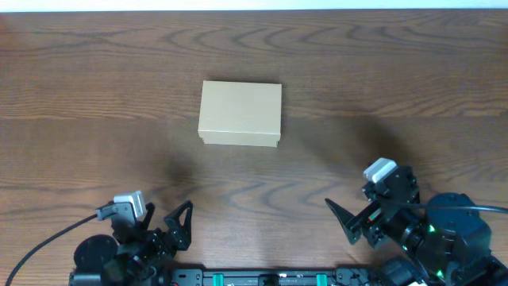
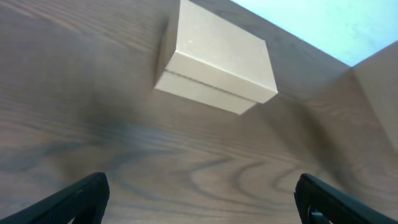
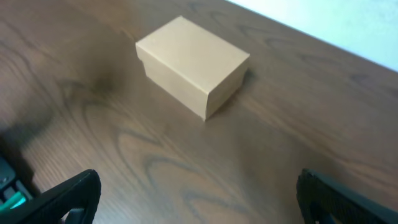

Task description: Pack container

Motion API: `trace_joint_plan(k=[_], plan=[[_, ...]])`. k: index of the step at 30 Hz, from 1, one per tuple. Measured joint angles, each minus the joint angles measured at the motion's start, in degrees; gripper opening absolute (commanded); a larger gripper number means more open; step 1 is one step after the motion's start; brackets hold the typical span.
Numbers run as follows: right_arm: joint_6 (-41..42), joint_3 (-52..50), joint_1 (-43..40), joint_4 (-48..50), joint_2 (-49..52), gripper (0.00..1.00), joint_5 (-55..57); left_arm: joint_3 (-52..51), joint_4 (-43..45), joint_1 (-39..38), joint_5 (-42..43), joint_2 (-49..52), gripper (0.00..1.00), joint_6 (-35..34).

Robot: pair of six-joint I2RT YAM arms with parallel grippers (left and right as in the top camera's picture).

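The container (image 1: 240,114) is a plain tan cardboard box with its lid shut, standing on the wooden table near the middle. It also shows in the left wrist view (image 2: 217,59) and in the right wrist view (image 3: 191,64). My left gripper (image 1: 179,226) is open and empty at the front left, well short of the box. My right gripper (image 1: 343,220) is open and empty at the front right, also apart from the box. In the wrist views the left fingers (image 2: 199,199) and the right fingers (image 3: 199,199) are spread wide over bare wood.
The wooden table (image 1: 95,95) runs to a pale far edge at the top. A black rail with green marks (image 1: 270,278) lies along the front edge between the arm bases. No small items show.
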Motion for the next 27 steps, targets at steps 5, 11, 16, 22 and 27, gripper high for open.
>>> trace_joint_plan(k=[5,11,16,22,27], plan=[[0.0,0.0,0.0,-2.84,0.0,0.99,0.02,-0.33,1.07,0.0,-5.75,-0.02,0.95,0.17],[0.0,0.0,0.0,-5.55,0.0,0.99,0.0,-2.34,4.57,0.0,-19.89,-0.02,0.95,4.15],[0.0,0.0,0.0,-6.03,0.0,0.99,0.0,-8.59,11.47,0.0,-25.79,-0.09,0.95,11.17],[0.0,-0.02,0.0,-6.14,0.0,0.99,0.0,-16.37,16.87,0.0,-27.65,-0.11,0.95,15.8],[0.0,-0.04,0.0,-6.19,0.0,0.99,0.0,-20.68,18.62,0.0,-27.85,-2.05,0.95,17.03]])
